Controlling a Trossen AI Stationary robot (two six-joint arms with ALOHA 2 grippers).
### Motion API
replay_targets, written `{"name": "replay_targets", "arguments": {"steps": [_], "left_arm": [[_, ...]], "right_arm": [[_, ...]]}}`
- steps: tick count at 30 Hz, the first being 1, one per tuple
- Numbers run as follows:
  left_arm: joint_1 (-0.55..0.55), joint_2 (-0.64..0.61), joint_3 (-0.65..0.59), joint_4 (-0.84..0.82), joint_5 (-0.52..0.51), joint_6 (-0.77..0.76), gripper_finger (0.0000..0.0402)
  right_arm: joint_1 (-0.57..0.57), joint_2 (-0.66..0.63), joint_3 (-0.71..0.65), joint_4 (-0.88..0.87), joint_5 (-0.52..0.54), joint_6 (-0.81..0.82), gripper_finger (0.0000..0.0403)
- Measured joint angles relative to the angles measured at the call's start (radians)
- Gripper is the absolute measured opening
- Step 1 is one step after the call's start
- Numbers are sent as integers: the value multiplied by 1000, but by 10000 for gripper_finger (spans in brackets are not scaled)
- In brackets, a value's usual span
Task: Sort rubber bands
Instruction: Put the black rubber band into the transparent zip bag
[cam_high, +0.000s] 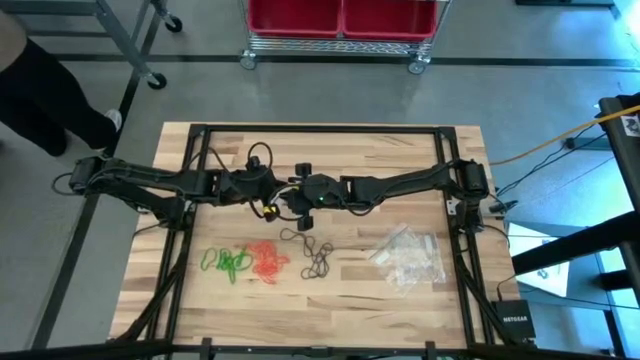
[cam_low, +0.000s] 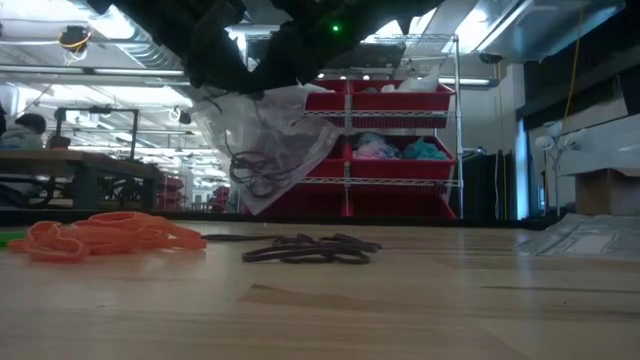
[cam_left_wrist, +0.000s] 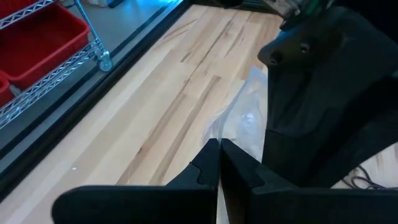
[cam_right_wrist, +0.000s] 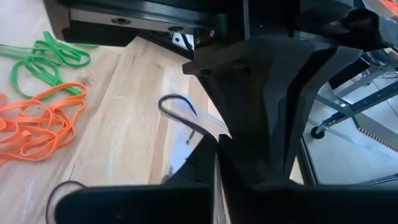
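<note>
Both sets of jaws are pressed together, and you have them meeting above the middle of the surface (cam_high: 400, 170), each pinching the same clear bag (cam_low: 268, 140). Your left gripper (cam_left_wrist: 219, 163) has its fingers (cam_left_wrist: 205, 167) shut tight on a thin edge of the plastic; your right gripper (cam_right_wrist: 216, 163) nips the bag's edge just beside it, with its fingers (cam_right_wrist: 198, 163) touching. From table height you can see the bag hanging off the surface below the two grippers, with a small tangle of black rubber bands (cam_low: 258, 170) sagging inside it. One black loop (cam_right_wrist: 180, 112) sticks up at the bag's edge, close to your right jaws.

Below the grippers, on the near half of the surface, the rubber bands lie in three separate heaps in a row. The loose black heap (cam_high: 315, 255) sits almost straight under the bag. The orange-red heap (cam_high: 267, 260) is just beside it towards your left arm's side, and the bright green heap (cam_high: 228, 262) lies next to that, farthest that way.

On your right arm's side, well apart from the bands, a pile of clear plastic bags (cam_high: 408, 258) rests flat on the wood.

Beyond the surface's far edge stands a wire shelf with red bins (cam_low: 385, 100).
</note>
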Motion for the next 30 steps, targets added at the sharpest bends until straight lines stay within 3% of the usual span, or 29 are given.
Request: {"name": "replay_targets", "arguments": {"steps": [18,27,30], "left_arm": [[0,0,0,-3,-2,0,0],[-1,0,0,-3,1,0,0],[-1,0,0,-3,0,0,0]], "right_arm": [[0,-99,0,-60,61,162,1],[0,-106,0,-184,-57,296,1],[0,-106,0,-246,-26,337,1]]}}
